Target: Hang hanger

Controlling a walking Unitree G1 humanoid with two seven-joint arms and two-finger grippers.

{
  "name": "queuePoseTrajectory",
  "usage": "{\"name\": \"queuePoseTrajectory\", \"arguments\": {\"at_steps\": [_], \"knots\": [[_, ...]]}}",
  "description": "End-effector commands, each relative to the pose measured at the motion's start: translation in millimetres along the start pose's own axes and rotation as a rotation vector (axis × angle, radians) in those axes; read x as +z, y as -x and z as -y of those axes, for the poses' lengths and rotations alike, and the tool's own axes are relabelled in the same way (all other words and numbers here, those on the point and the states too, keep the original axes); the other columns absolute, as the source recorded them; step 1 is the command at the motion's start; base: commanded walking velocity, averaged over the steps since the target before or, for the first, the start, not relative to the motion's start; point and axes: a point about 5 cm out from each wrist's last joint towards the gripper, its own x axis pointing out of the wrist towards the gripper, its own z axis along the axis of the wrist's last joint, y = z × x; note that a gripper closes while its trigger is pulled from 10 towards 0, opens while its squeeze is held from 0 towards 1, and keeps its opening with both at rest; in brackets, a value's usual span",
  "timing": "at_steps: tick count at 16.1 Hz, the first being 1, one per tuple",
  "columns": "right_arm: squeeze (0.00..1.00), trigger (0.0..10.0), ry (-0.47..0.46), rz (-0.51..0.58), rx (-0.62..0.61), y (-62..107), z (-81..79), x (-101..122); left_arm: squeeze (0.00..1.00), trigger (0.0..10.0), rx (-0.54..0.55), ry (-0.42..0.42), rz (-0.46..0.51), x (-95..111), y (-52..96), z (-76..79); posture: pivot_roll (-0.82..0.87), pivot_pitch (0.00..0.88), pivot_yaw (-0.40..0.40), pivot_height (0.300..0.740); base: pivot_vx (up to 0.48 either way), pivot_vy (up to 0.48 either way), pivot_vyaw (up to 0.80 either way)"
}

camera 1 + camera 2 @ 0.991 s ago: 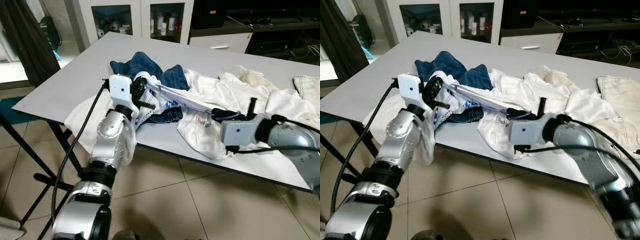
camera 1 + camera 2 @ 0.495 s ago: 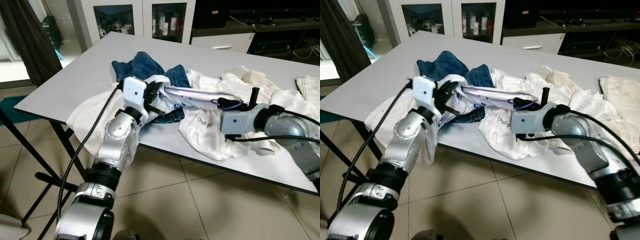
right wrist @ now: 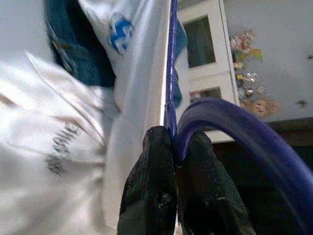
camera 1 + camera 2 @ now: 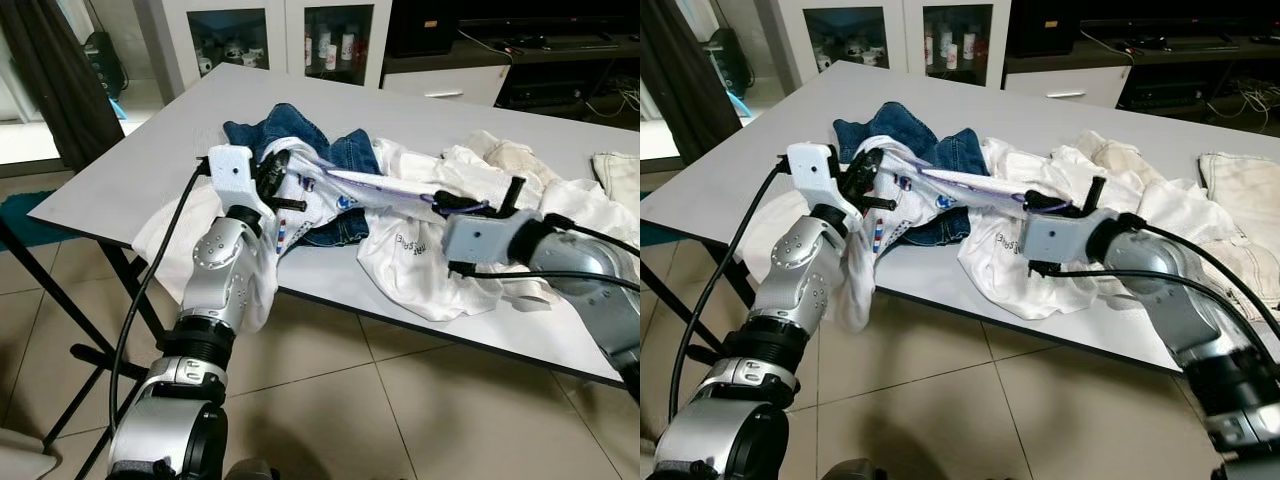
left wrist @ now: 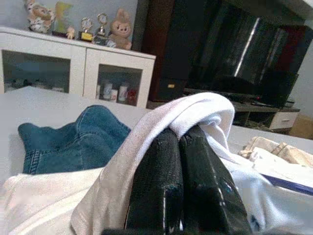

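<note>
A purple hanger (image 4: 395,189) stretches across the pile of clothes on the grey table (image 4: 150,150), with a white printed shirt (image 4: 320,195) draped along it. My right gripper (image 3: 172,147) is shut on the hanger's neck just below its curved purple hook (image 3: 234,132). My left gripper (image 5: 181,142) is shut on a fold of the white shirt (image 5: 186,110) at the hanger's other end, above the table's near-left part. Blue jeans (image 4: 285,130) lie behind the shirt.
More white and cream garments (image 4: 520,170) are heaped over the table's right side. A white cabinet with glass doors (image 4: 265,35) stands behind the table, and a dark TV unit (image 4: 540,50) to its right. Black table legs (image 4: 100,330) cross over the tiled floor (image 4: 400,400).
The left gripper with the shirt fold has pulled back to the left, and the shirt now lies stretched further along the hanger. The right gripper has stayed shut on the hanger's neck.
</note>
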Motion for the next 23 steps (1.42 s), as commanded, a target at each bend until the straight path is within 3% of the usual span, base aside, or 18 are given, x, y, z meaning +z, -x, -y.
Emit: {"name": "queuePoseTrajectory", "arguments": {"at_steps": [1,4,6,9,14,17,21,23], "knots": [[0.00,0.0,-0.004,0.040,0.005,10.6,6.8,2,0.00,0.0,0.086,-0.001,0.017,9,-1.7,-17.2,0.14,0.000,0.013,0.740,0.000,0.000,0.00],[0.00,0.0,-0.006,0.030,-0.020,18.0,12.0,-6,0.00,0.0,0.100,-0.010,0.002,6,0.0,-21.7,0.14,0.000,0.015,0.740,0.000,0.000,0.00],[0.00,0.0,-0.021,-0.007,-0.090,22.9,24.7,-12,0.00,0.0,0.102,-0.014,-0.023,1,3.3,-24.6,0.14,0.000,0.016,0.740,0.000,0.000,0.00],[0.00,0.0,0.052,-0.050,-0.069,8.2,19.1,-8,0.00,0.0,-0.051,0.017,0.012,4,0.5,1.7,0.14,0.000,0.017,0.740,0.000,0.000,0.00],[0.00,0.0,0.091,-0.027,-0.032,-16.2,6.5,8,0.00,0.0,-0.164,0.035,0.086,23,-6.3,25.0,0.14,0.000,0.015,0.740,0.000,0.000,0.00],[0.00,0.0,0.038,-0.070,-0.071,-9.7,13.1,-2,0.00,0.0,-0.144,0.032,0.066,19,-2.2,18.4,0.15,0.000,0.013,0.740,0.000,0.000,0.00],[0.00,0.0,0.072,-0.208,-0.058,3.3,14.7,-26,0.00,0.0,-0.131,0.044,0.052,18,1.4,13.4,0.14,0.000,0.013,0.740,0.000,0.000,0.00],[0.00,0.0,0.051,-0.189,-0.036,4.9,10.2,-24,0.00,0.0,-0.127,0.039,0.052,19,1.5,11.4,0.14,0.000,0.013,0.740,0.000,0.000,0.00]]}}
